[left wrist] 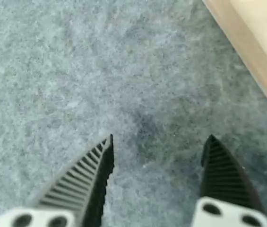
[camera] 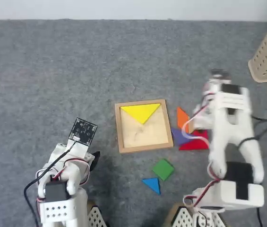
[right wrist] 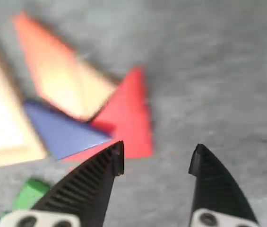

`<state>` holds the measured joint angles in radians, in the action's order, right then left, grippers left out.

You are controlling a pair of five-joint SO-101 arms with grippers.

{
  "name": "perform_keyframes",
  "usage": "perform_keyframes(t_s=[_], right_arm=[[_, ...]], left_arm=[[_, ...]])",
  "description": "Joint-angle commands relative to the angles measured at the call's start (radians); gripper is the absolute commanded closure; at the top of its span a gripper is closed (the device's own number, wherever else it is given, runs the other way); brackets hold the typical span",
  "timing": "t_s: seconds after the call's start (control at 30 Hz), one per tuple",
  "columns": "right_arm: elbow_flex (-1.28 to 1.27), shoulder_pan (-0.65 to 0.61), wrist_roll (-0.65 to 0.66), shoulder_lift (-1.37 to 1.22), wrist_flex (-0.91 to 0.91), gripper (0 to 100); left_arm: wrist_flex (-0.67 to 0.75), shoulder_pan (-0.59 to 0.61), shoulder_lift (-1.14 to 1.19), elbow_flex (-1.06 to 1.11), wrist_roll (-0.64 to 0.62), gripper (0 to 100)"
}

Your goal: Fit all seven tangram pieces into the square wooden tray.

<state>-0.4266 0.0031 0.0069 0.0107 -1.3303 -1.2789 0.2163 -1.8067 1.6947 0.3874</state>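
**Tray (camera: pixel 120 132) holds 1 yellow triangle (camera: pixel 140 112)**

On your desk (camera: pixel 53 71), left gripper (left wrist: pixel 160 139) hangs beside the tray, jaws apart; right gripper (right wrist: pixel 158 146), jaws apart too, hovers by the red triangle (right wrist: pixel 128 118) off the tray's other side.

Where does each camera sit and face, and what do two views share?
High view: overhead, looking down at the square wooden tray, left arm and right arm.
Left wrist view: on its arm, facing grey carpet past the open left gripper.
Right wrist view: on its arm, facing the red triangle past the open right gripper.
Shared with high view: that triangle.
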Motion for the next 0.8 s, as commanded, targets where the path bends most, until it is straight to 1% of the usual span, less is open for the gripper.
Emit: perform_keyframes(t_s=[0.0, 0.1, 0.2, 0.4, 0.53, 0.6, 0.77], right_arm=[[-0.114, -0.081, -0.052, 0.107, 0.079, 75.7], [-0.193, -0.094, -0.026, 0.154, 0.124, 75.7], [-0.224, -0.093, -0.021, 0.145, 0.145, 75.6], [-0.201, -0.073, 0.008, -0.038, 0.193, 75.5], [-0.061, 0.042, 0.015, -0.177, 0.168, 75.5], [0.026, 0.099, 0.046, -0.240, 0.140, 75.5], [0.241, 0.174, 0.115, -0.352, 0.073, 75.5]], left_arm=[[-0.005, -0.005, -0.015, -0.008, 0.008, 72], [-0.005, -0.005, -0.015, -0.008, 0.008, 72], [-0.005, -0.005, -0.015, -0.008, 0.008, 72], [-0.005, -0.005, -0.015, -0.008, 0.008, 72], [-0.005, -0.005, -0.015, -0.008, 0.008, 72], [-0.005, -0.005, -0.015, -0.008, 0.008, 72], [-0.005, -0.005, -0.015, -0.008, 0.008, 72]])
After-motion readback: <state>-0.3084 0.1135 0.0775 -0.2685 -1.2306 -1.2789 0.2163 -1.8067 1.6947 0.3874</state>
